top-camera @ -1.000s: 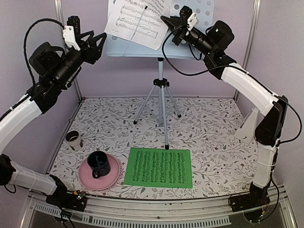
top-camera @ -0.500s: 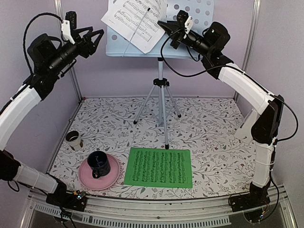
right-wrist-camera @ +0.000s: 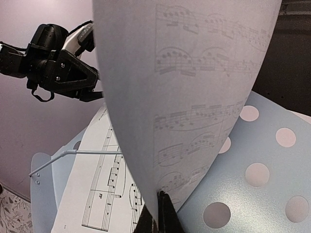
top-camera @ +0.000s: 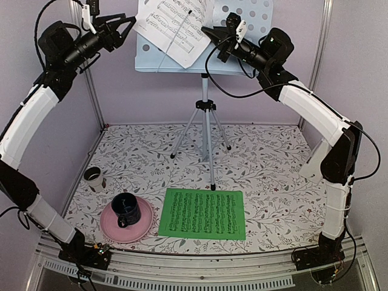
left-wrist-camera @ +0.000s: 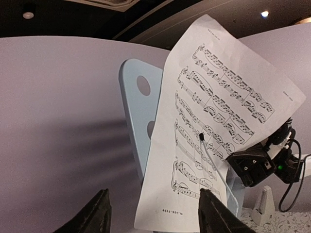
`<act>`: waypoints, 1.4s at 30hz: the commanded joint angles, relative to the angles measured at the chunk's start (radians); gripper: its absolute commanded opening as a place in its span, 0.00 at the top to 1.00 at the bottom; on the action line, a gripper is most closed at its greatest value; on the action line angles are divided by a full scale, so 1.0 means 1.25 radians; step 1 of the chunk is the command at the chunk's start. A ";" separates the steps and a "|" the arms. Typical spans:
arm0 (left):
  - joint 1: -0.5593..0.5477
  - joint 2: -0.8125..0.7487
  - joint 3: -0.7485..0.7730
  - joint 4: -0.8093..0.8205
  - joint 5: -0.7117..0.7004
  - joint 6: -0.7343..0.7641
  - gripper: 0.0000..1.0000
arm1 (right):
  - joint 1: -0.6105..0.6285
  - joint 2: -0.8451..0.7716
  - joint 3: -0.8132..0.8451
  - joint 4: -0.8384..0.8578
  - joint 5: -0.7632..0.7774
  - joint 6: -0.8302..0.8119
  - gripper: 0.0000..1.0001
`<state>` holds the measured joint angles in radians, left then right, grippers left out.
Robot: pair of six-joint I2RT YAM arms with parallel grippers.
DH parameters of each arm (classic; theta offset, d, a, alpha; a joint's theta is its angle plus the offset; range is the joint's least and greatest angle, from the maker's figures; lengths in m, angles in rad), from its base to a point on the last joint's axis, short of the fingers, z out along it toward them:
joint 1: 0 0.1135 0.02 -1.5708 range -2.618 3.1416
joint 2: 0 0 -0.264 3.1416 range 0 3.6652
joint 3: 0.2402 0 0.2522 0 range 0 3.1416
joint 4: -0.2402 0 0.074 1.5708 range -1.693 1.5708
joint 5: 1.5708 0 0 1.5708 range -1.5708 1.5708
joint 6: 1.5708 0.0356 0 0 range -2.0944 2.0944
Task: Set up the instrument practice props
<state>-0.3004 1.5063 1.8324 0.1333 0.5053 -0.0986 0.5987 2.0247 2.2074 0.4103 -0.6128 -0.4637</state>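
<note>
Lilac walls (top-camera: 139, 97) close in on three sides of a flower-print table (top-camera: 273, 163), and at the far end the pale-blue music stand (top-camera: 257, 18) rises on its silver tripod (top-camera: 206, 130). Against its desk leans the white sheet of music (top-camera: 173, 27), skewed and curling, and the right gripper (top-camera: 208, 30) is pinched shut on the sheet's right edge, I'd guess to steady it while it gets squared up. The left gripper (top-camera: 127, 30) hovers just left of the stand, jaws apart with nothing between them, aimed at the sheet's free edge, likely ready to take that side. Room is tight up there: the left wall sits close behind that arm, and the stand's thin wire retainer (left-wrist-camera: 206, 153) crosses the page. On the near table the green sheet of music (top-camera: 203, 213) lies flat, not yet on the stand; the white metronome (top-camera: 315, 163) stands by the right wall
</note>
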 commanded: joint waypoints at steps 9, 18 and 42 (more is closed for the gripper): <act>0.010 0.079 0.114 -0.058 0.045 -0.065 0.46 | -0.008 0.011 0.023 0.001 0.003 0.024 1.00; 0.010 0.044 0.059 -0.031 0.048 -0.093 0.86 | -0.008 0.012 0.022 0.008 0.015 0.029 1.00; -0.029 -0.166 -0.418 0.256 -0.025 -0.094 1.00 | -0.008 0.050 0.052 0.116 0.147 0.074 1.00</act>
<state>-0.3149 1.3342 1.3708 0.3653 0.5121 -0.2291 0.5972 2.0598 2.2219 0.4953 -0.4839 -0.3923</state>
